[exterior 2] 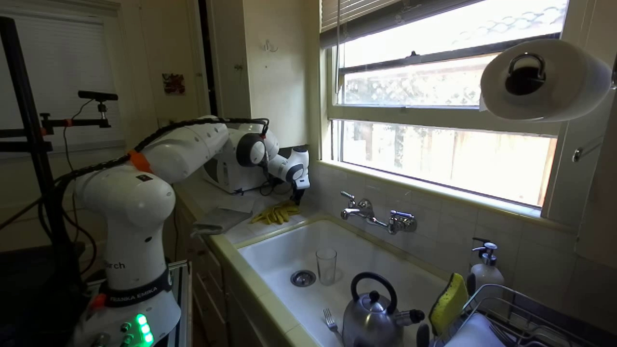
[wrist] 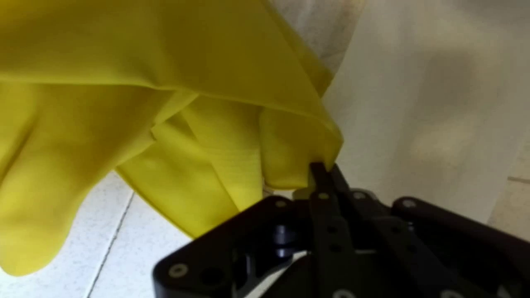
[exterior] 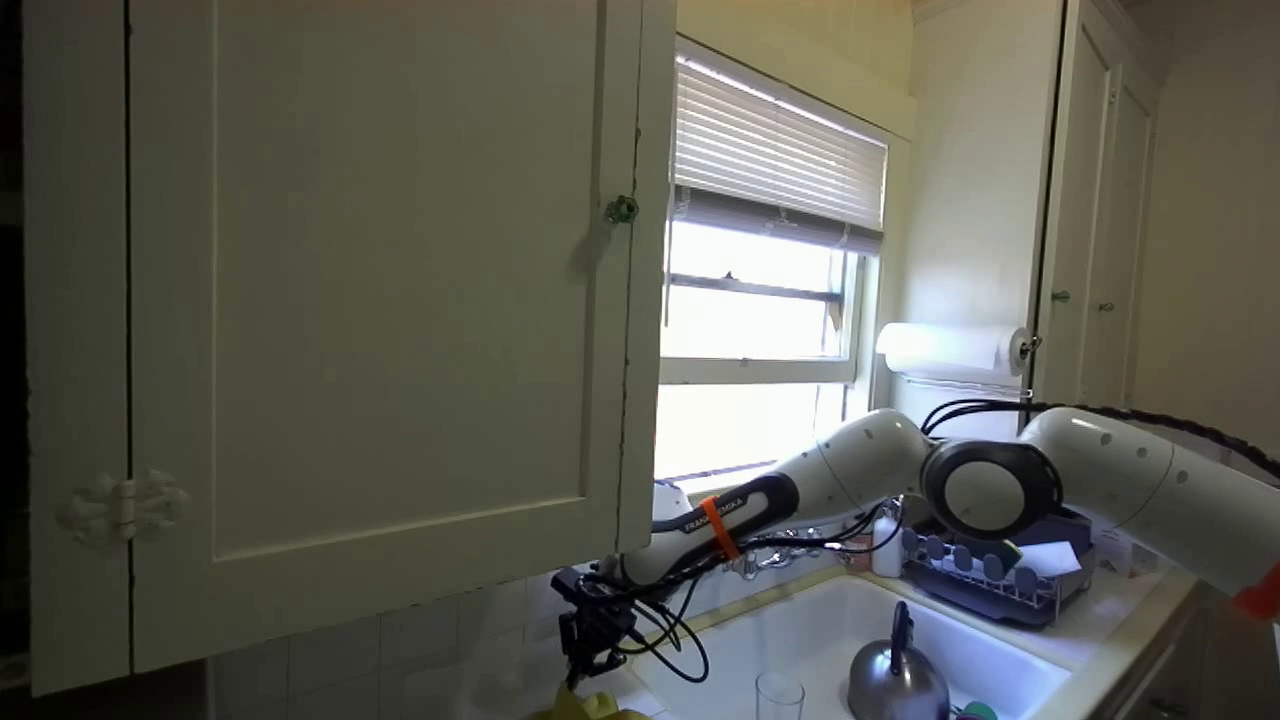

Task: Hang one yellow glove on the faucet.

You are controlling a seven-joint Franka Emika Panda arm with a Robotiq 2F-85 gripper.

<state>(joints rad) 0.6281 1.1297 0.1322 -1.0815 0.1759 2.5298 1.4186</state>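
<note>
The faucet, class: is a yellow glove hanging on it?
No, in an exterior view the yellow glove is over the counter, apart from the faucet.

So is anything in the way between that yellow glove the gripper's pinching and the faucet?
Nothing visible stands in the way. The gripper pinches the yellow glove; from there, the route to the faucet seems to cross just the corner of the sink. The glass and the kettle stand lower, inside it, off that line.

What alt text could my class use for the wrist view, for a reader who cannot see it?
A black gripper pinches the edge of a limp yellow glove that spreads across the upper left. White tiles show at lower left, a blurred pale surface at right.
</note>
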